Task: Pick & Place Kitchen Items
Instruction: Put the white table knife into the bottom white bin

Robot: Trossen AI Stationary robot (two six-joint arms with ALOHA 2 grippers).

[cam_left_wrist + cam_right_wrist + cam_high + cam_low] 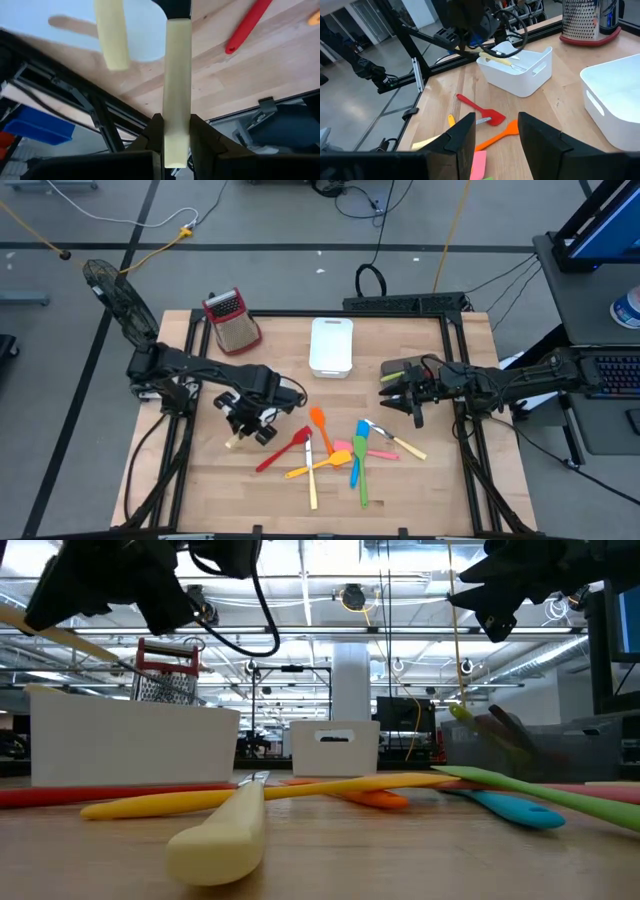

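1. Holding: our left gripper (243,423), fingers clamped on cream utensil (177,95), over the white bin (517,75).
2. Waiting: our right gripper (395,392), fingers parted, empty.
3. Next: release into bin; remaining utensils (335,455) lie on counter (430,490).

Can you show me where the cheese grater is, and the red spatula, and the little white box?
cheese grater (232,320): high view, on its metal face.
red spatula (282,450): high view, on its handle.
white box (331,346): high view, on its rim.
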